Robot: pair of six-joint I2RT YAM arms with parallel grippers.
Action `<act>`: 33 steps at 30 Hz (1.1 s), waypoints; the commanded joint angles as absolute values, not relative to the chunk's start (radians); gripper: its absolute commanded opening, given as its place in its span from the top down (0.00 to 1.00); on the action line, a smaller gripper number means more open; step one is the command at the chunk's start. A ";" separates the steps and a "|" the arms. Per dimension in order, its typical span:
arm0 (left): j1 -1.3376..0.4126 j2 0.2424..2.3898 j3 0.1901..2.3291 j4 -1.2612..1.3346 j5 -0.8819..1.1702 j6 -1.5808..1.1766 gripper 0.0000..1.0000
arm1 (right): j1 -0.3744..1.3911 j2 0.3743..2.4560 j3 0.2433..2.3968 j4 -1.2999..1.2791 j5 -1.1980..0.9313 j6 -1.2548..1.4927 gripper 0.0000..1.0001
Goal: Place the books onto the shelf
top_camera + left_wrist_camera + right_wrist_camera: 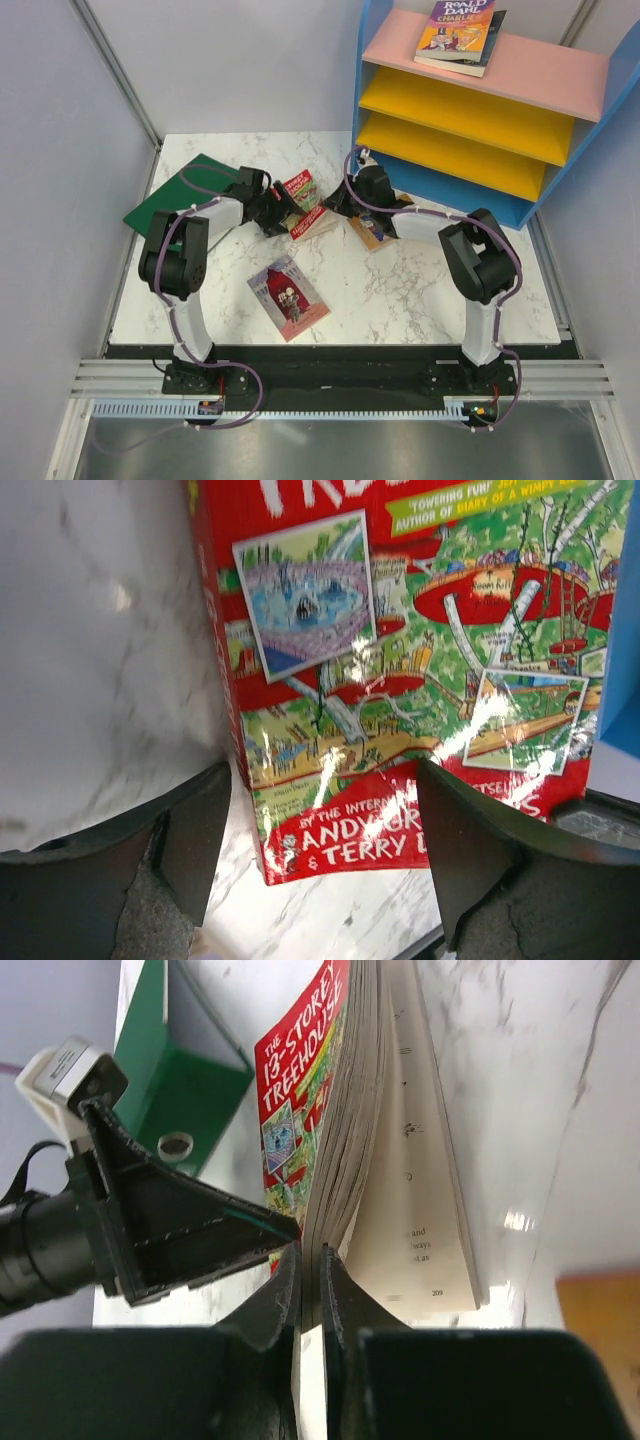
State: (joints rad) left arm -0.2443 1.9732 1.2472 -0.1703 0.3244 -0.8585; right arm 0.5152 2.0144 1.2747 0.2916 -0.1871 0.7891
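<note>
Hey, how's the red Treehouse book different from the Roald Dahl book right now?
The red Treehouse book is down at the marble table; the Roald Dahl book sits up on the shelf's pink top board. The Treehouse book is splayed open, its edge pinched by the right gripper, while the Roald Dahl book lies closed and untouched. Both are thin illustrated paperbacks.

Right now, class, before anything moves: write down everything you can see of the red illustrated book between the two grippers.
The red paperback is a glossy, light-catching "13-Storey Treehouse" with cartoon treehouse scenes on its cover. It sits on the marble table between the green binder and the shelf, tilted up and partly open, its pages fanned. The right gripper pinches its page edge. The left gripper stands open astride its lower corner, contact unclear.
</note>
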 commanded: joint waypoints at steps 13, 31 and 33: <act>-0.299 1.395 0.741 -0.011 0.367 -0.936 0.20 | 0.526 1.545 0.876 0.348 -0.371 0.974 0.96; -0.566 0.929 0.402 -0.080 0.181 -1.179 0.17 | 0.546 1.216 0.591 0.400 -0.319 1.149 0.96; -0.590 0.891 0.309 0.000 0.161 -1.227 0.17 | 0.558 1.216 0.591 0.408 -0.318 1.155 0.96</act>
